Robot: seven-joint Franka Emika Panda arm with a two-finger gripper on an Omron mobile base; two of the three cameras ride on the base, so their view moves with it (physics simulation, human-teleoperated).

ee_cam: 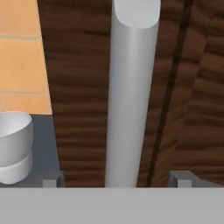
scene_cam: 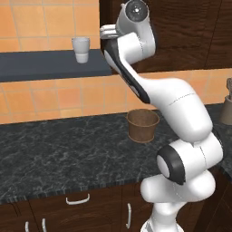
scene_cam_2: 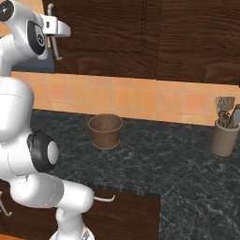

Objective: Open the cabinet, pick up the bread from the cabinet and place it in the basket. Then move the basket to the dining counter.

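Your jaws stood wide, empty, straddling handle [ee_cam: 131,96] of cabinet [ee_cam: 78,87]; handle's long axis vertical, centred between fingertips [ee_cam: 51,182].

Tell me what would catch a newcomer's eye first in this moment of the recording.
The white arm reaches high toward the dark brown cabinet, its gripper open with the long silver bar handle standing between the fingertips, not yet clamped. Below, the brown woven basket sits on the black veined counter. A white cup stands on the grey shelf left of the cabinet.
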